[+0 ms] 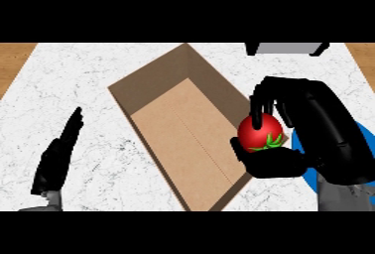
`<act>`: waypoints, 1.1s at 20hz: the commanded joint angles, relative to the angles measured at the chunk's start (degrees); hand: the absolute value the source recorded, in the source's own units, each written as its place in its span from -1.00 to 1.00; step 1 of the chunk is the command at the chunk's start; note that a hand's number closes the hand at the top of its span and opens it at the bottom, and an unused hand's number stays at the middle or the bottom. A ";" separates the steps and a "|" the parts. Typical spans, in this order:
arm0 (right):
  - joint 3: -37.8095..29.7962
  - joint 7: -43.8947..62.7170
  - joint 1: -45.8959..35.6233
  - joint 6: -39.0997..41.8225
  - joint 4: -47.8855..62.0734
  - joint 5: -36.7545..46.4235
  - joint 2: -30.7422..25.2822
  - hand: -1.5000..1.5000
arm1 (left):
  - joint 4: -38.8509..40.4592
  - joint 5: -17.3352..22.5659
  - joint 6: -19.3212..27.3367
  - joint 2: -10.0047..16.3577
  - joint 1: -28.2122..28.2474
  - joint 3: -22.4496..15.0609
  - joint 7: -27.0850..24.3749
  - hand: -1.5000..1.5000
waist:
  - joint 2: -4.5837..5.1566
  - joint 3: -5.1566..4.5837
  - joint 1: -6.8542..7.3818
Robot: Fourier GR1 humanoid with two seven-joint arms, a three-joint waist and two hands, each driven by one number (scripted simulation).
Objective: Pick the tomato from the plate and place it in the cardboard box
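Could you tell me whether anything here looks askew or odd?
Only the cardboard box looks askew, lying diagonally across the counter. Nothing looks spilled or damaged; the right robot hand holds the tomato by its right wall.

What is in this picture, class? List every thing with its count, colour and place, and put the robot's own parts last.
counter: one, white marbled, under everything.
cardboard box: one, brown, open, middle of the counter, set at a slant.
tomato: one, red with a green stalk, in the right hand, at the box's right rim.
plate: one, blue, at the right edge, mostly hidden by the right hand.
grey object: one, at the top right edge; what it is cannot be told.
left hand: one, black, open, resting at the left.
right hand: one, black, curled round the tomato.
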 commanded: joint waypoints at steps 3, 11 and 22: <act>2.60 0.03 -9.14 -2.88 16.13 4.42 6.58 1.00 | 2.38 1.30 -1.93 1.76 -1.19 2.14 -1.85 0.00 | 0.12 0.02 0.06; 4.08 -4.38 -14.04 -8.49 35.28 6.60 9.88 1.00 | -4.19 -0.31 -1.09 -0.22 0.12 -0.37 4.04 0.00 | 0.05 0.06 0.18; 10.33 -9.80 -21.71 -31.50 63.61 -4.96 9.93 -1.00 | 1.74 -1.93 0.52 -1.94 -2.58 -0.82 0.15 0.00 | 0.44 0.06 1.23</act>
